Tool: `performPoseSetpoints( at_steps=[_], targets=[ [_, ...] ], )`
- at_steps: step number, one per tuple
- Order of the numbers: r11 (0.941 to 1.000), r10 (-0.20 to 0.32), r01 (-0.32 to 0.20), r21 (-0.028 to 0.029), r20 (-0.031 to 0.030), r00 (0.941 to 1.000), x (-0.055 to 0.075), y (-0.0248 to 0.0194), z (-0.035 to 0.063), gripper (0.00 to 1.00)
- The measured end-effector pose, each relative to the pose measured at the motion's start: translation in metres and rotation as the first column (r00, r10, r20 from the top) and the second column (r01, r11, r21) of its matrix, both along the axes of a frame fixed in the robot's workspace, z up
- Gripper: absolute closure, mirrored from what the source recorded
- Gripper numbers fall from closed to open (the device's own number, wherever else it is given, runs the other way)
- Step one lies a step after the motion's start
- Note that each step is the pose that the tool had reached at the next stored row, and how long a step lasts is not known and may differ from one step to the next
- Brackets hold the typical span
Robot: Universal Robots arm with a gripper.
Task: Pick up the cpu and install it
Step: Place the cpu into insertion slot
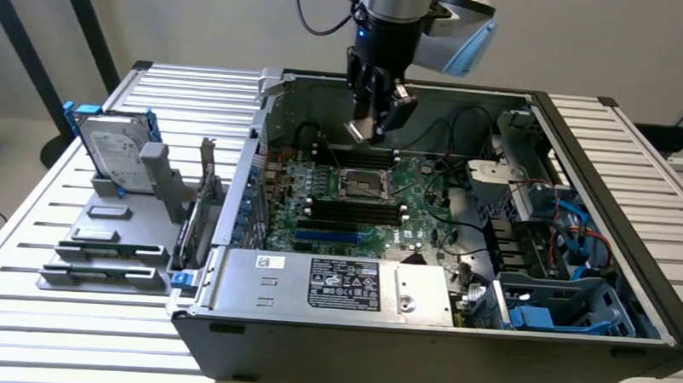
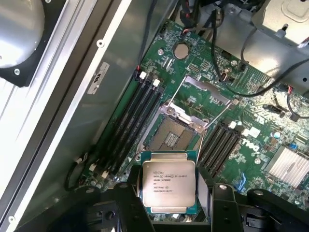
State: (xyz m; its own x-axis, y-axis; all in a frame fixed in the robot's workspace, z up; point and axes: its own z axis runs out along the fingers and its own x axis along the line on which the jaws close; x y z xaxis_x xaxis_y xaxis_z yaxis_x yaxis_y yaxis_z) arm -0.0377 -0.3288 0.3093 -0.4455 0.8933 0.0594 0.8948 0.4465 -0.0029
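Tabletop (image 1: 41, 334) made of grey slats holds a big open computer case (image 1: 428, 335). Inside the case lies the green motherboard (image 1: 415, 211), and the robot's gripper (image 1: 373, 124) hangs in the air above it. In the middle of the motherboard is the square cpu socket (image 2: 171, 135). Its metal lid (image 2: 207, 92) is flipped up, and the socket is bare inside, with no chip in it. The smallest thing is the cpu (image 2: 169, 181), a little flat square with a shiny top and tiny writing. The gripper's two dark fingers (image 2: 126, 203) squeeze it from both sides. It is held up over the motherboard, near the socket but not touching it. So the picking up looks done. The putting in is not done yet, because the cpu is not sitting in that bare socket.
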Motion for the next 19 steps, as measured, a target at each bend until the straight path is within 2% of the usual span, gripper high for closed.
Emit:
performPoseSetpoints(
  at_steps=[5, 10, 15, 19],
  targets=[
    [0.9961, -0.089, 0.089, -0.0001, 0.0, 0.9961, 0.0, 0.0, -0.0002, 0.45],
    [0.9845, -0.176, 0.176, -0.0001, 0.0, 0.9845, 0.0, 0.0, -0.0005, 0.45],
    [0.9651, -0.262, 0.262, -0.0001, 0.0, 0.9651, 0.0, 0.0, -0.0009, 0.45],
    [0.9439, -0.33, 0.33, -0.0001, 0.0, 0.9439, 0.0, 0.0, -0.0011, 0.45]
  ],
)
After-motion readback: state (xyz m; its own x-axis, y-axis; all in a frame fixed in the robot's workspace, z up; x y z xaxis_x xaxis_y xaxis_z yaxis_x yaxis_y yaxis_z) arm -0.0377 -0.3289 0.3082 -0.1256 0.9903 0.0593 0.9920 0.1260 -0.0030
